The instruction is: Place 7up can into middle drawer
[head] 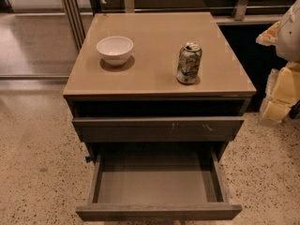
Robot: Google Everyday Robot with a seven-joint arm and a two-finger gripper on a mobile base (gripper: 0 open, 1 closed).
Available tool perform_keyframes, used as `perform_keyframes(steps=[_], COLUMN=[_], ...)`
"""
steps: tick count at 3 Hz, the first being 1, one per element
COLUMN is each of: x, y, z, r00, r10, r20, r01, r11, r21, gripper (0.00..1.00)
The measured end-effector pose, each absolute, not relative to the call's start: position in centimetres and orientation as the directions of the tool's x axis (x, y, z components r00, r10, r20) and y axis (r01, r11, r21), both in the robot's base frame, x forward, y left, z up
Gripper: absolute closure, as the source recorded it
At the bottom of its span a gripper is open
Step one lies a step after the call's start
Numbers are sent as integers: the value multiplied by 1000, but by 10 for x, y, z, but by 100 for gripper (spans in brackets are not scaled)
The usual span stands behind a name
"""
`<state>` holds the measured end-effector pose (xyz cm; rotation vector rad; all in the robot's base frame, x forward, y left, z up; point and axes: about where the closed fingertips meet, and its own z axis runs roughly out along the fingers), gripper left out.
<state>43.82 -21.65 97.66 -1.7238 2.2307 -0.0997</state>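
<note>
- Nearest you, the middle drawer (157, 182) stands pulled out, its grey inside bare — opening looks done.
- Above that drawer, toward its right side, the 7up can (189, 63) stands upright on the bench (154, 76), untouched.
- Off to the drawer's right and higher, the gripper (282, 95) sits well apart from the can; it is open — it holds no can.
- Left for you: grasp, carry down, release inside.

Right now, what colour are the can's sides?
7up can: green and white, best seen in camera view; end effector in view.
</note>
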Motion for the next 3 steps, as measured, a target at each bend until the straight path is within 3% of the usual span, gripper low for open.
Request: perform_keyframes(steps=[2,3], x=[456,500], y=[-216,-209], z=[966,941], r00=[-216,-193], r10=[-943,-915], r20=[-254,-356], r01=[-924,-914], r11=[281,299], r21=[-258,-273], gripper=[0,0])
